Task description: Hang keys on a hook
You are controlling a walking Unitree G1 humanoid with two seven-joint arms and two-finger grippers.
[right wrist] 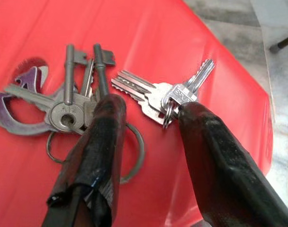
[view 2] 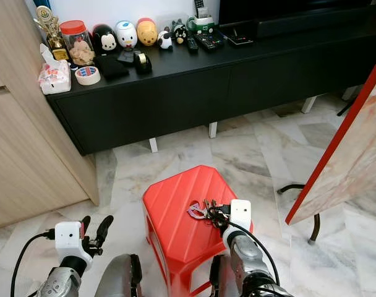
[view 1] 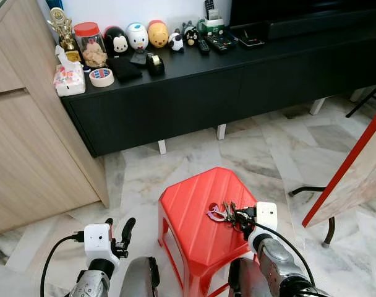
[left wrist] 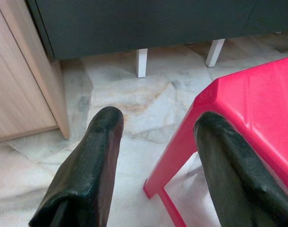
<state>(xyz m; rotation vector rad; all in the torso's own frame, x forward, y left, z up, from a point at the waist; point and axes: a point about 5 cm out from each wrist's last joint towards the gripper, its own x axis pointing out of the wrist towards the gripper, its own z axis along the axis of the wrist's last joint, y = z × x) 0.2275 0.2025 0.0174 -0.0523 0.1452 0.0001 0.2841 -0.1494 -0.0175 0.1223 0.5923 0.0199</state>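
A bunch of metal keys (right wrist: 134,97) on rings, with a purple tag (right wrist: 11,118), lies on top of a red plastic stool (view 1: 188,210). In the left eye view the keys (view 1: 225,213) sit near the stool's right edge. My right gripper (right wrist: 151,108) hovers just over them, open, with one finger (right wrist: 103,137) above the large ring and the other beside the small ring; whether they touch is unclear. My left gripper (view 1: 118,230) is open and holds nothing, high over the floor to the left of the stool (left wrist: 248,104).
A long black cabinet (view 1: 175,93) stands ahead, with jars, figurines, tape and remotes on top. A tall wooden cupboard (view 1: 27,136) is at the left. A red-edged board (view 1: 355,167) leans at the right over a black stand leg (view 1: 330,229). The floor is marble tile.
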